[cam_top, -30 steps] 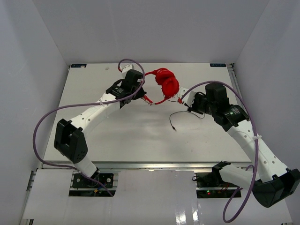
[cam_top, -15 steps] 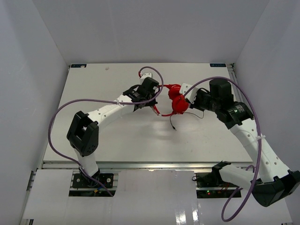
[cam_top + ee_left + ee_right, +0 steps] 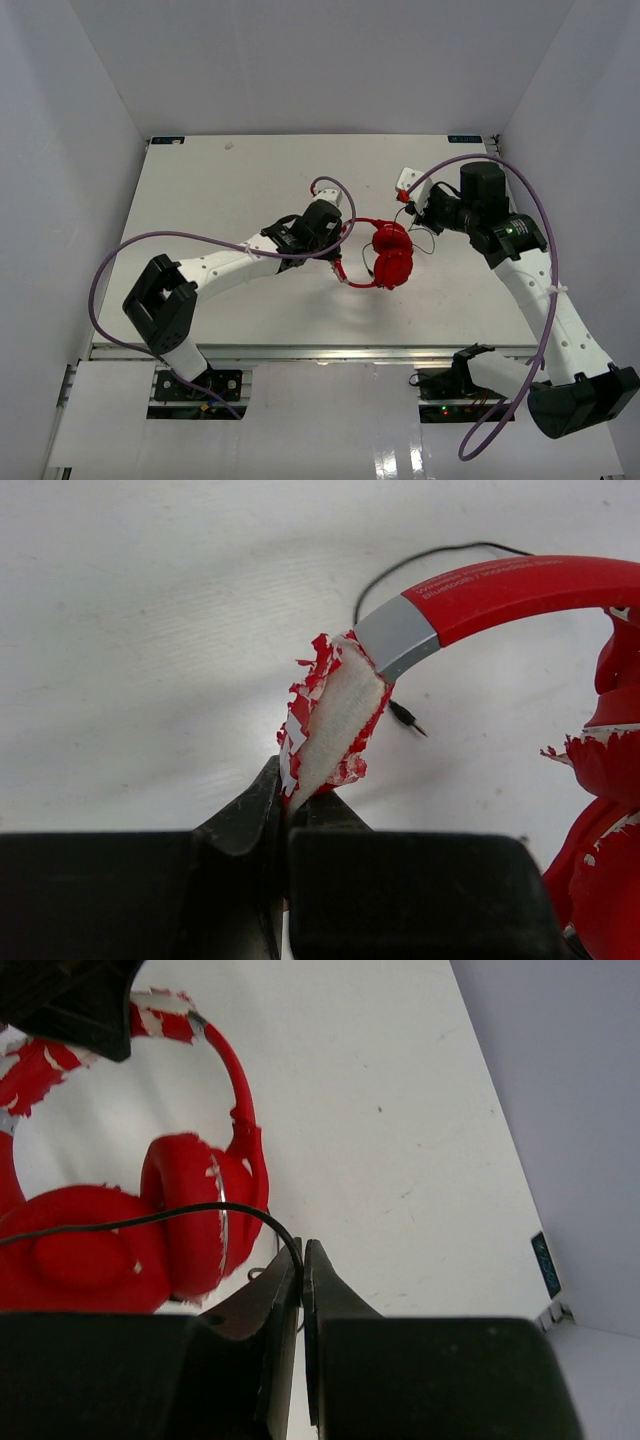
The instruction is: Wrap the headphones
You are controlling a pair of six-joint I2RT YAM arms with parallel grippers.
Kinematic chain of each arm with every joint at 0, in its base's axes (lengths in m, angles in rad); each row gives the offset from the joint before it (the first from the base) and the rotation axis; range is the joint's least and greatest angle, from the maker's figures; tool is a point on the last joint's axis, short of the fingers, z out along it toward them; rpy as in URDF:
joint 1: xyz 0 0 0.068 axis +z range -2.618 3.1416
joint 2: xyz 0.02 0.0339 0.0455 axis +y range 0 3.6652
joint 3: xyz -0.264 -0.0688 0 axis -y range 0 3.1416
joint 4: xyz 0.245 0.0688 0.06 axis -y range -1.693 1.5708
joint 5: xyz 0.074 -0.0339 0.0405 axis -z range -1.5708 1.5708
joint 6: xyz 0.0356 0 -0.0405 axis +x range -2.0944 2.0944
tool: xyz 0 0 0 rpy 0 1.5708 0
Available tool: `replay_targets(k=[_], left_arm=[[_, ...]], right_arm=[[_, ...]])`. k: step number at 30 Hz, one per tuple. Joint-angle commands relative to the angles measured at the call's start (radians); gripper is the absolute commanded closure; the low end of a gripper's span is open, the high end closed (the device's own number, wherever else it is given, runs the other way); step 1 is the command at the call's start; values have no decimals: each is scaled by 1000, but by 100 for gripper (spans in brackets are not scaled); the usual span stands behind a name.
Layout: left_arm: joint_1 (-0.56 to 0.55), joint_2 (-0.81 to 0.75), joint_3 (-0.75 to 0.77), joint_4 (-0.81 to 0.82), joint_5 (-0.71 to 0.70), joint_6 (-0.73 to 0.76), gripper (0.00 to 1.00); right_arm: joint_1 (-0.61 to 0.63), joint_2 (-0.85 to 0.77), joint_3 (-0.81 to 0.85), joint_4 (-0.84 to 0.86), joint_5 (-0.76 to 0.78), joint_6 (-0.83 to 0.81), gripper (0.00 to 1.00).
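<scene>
While pinched at both ends, headphones (image 3: pixel 385 255) are midway across the counter (image 3: pixel 220 190)

Because its jaws are fully closed, the left tool (image 3: pixel 285 805) clamps the frayed, padded end of the red headband (image 3: pixel 500 590). The right tool (image 3: pixel 302 1255), likewise closed tight, nips the thin black cable (image 3: pixel 150 1218). Both ear cups (image 3: pixel 395 268) sit pressed together between the two arms.

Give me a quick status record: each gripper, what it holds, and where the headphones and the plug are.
left gripper: shut on the worn, padded end of the headband
right gripper: shut on the thin black cable
headphones: between the two grippers, over the middle of the table
ear cups: close together, cable running across one
plug: free, not gripped
wrap: no coils seen around the headband
</scene>
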Motion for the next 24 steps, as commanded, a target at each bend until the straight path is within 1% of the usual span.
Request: replay_targets(k=[1,3,5,9,13,18,21,24], left_arm=[[-51,-87,-25,104,79,37,100],[-70,-87,-33,113,90,42,100],[-85,-88,-36,119,95,43,100],[-104,-93,-47,127,99,43,100],[-109,-137,-86,148,103,22,100],[-112,-239,-143,173,118,-13,100],[-115,-289,-162,168,119,-21,100],[-115,-327,-165,154,127,-24,100]], right_arm=[[-16,34,20,26,-191,40,92],[-17,53,12,23,-220,43,92],[-17,61,5,37,-212,47,92],[-22,71,-10,71,-133,62,92],[-44,62,-59,109,-113,65,92],[-57,64,-102,140,-187,84,90],[-72,83,-105,148,-292,109,89],[-79,108,-108,150,-367,127,89]])
